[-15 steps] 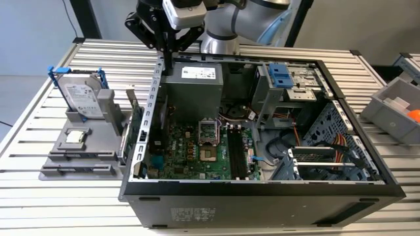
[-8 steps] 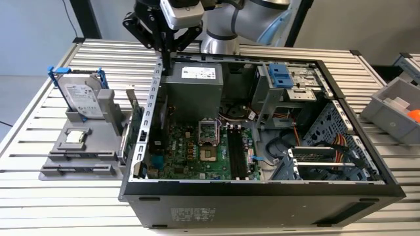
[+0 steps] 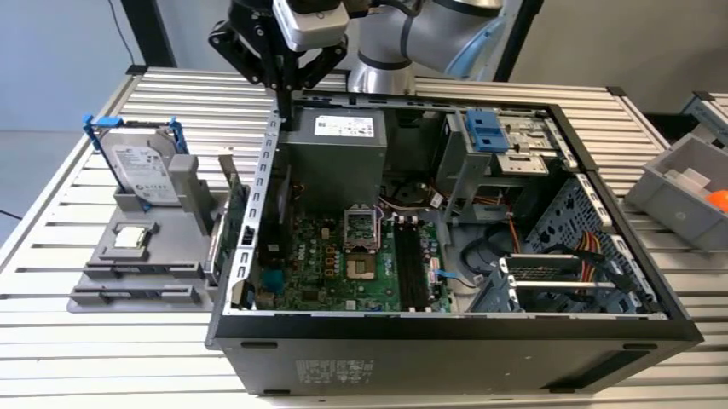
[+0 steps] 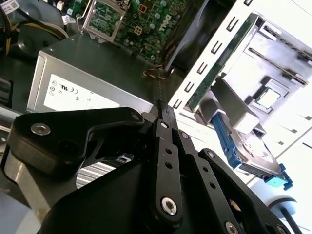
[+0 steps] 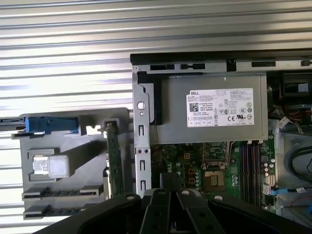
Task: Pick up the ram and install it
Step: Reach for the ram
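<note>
My gripper (image 3: 282,87) hangs high over the open computer case's rear corner at the exterior view's left, its fingers closed together. A thin dark strip, seen edge-on, sticks out from between the fingertips in the second wrist view; I take it for the ram (image 4: 160,92). Its face and chips are hidden. Beneath the gripper (image 4: 163,109) lies the grey power supply (image 4: 87,83). The long black memory slots (image 3: 412,264) run along the motherboard, beside the processor socket (image 5: 214,179). In the first wrist view the gripper (image 5: 170,187) is over the case wall, between the fixture and the motherboard.
A grey fixture (image 3: 136,256) beside the case holds a hard drive (image 3: 146,166) in a blue frame and a green card (image 3: 234,217) with a metal bracket, standing on edge. Its two front grooves (image 5: 48,202) look bare. A grey bin (image 3: 688,187) stands at the exterior view's right.
</note>
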Controlling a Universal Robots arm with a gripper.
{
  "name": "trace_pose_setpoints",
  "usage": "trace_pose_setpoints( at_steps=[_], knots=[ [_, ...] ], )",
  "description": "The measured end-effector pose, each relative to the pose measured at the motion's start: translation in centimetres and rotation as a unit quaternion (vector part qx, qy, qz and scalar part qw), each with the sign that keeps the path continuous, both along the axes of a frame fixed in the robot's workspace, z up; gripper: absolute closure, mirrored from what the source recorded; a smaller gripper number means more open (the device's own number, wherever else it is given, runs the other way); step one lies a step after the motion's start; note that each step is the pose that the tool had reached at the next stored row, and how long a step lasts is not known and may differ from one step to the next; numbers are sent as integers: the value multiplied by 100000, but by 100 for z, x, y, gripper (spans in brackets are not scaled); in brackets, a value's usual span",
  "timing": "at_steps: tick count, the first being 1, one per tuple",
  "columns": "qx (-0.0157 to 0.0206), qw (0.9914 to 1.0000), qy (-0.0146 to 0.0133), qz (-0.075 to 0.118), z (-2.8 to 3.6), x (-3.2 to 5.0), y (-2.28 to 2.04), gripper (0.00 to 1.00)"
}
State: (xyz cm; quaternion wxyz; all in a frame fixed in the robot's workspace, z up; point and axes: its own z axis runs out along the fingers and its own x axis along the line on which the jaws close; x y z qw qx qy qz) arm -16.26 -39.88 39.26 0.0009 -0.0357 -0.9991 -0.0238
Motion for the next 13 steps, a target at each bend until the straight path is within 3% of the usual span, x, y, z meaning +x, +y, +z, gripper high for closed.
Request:
trace_pose_setpoints(
  at_steps=[13],
  knots=[
    [4, 100000, 272, 2, 0, -69, 0, 100]
  ],
)
